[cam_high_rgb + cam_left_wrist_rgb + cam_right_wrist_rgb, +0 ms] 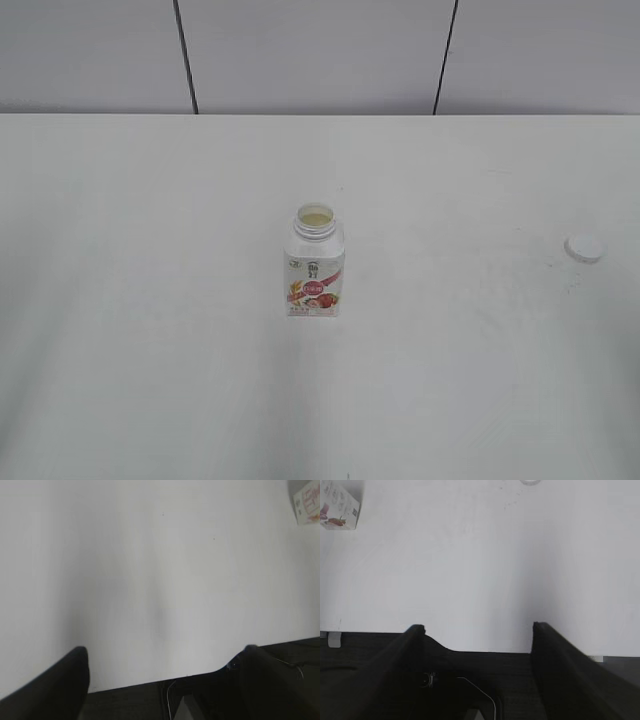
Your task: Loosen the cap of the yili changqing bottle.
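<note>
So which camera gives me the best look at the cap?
The exterior view: the cap shows whole, lying on the table to the right of the open bottle. The right wrist view catches only its lower edge at the top of the frame. The left wrist view doesn't show it.

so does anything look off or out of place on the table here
Only one thing: the cap is off the yili changqing bottle and lies alone on the table, far to the bottle's right. The bottle stands upright with its neck open and pale contents visible. No spill shows. Both grippers are open and empty, near the table edge.
</note>
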Motion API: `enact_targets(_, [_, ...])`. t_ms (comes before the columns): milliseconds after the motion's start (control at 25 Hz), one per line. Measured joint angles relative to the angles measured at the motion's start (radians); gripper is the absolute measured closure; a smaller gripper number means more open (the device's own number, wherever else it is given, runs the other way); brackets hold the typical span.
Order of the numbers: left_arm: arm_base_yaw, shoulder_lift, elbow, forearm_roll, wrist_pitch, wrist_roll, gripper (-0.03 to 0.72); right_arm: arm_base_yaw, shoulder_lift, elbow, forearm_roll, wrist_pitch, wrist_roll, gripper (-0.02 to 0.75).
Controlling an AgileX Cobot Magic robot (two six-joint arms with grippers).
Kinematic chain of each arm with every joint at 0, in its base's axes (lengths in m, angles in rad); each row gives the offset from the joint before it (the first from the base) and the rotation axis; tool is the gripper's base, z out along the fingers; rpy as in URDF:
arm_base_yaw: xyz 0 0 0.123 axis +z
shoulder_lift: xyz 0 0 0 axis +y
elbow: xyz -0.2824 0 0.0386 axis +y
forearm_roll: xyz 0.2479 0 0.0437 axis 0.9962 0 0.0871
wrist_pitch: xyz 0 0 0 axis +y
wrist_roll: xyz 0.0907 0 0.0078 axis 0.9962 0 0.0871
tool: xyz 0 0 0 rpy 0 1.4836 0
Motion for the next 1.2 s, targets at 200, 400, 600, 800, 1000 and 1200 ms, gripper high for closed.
enact_targets(200, [0.000,-0.240,0.165,-0.042,-0.087,0.036,0.126,0.000,-0.106,0.066,-0.003,0.000,-0.027,0.216])
enact_targets(400, [0.000,-0.437,0.262,-0.096,-0.124,0.112,0.126,0.000,-0.216,0.076,-0.005,-0.018,-0.050,0.216])
enact_targets(600, [0.000,-0.581,0.281,-0.113,-0.147,0.127,0.126,0.000,-0.308,0.078,-0.025,-0.040,-0.065,0.216])
enact_targets(800, [0.000,-0.654,0.281,-0.113,-0.149,0.127,0.126,0.000,-0.384,0.135,-0.057,-0.056,-0.066,0.216])
enact_targets(1000, [0.010,-0.687,0.281,-0.121,-0.149,0.127,0.126,0.000,-0.432,0.222,-0.071,-0.095,-0.033,0.216])
enact_targets(1200, [0.021,-0.687,0.281,-0.148,-0.149,0.119,0.126,0.000,-0.447,0.226,-0.180,-0.117,0.112,0.216])
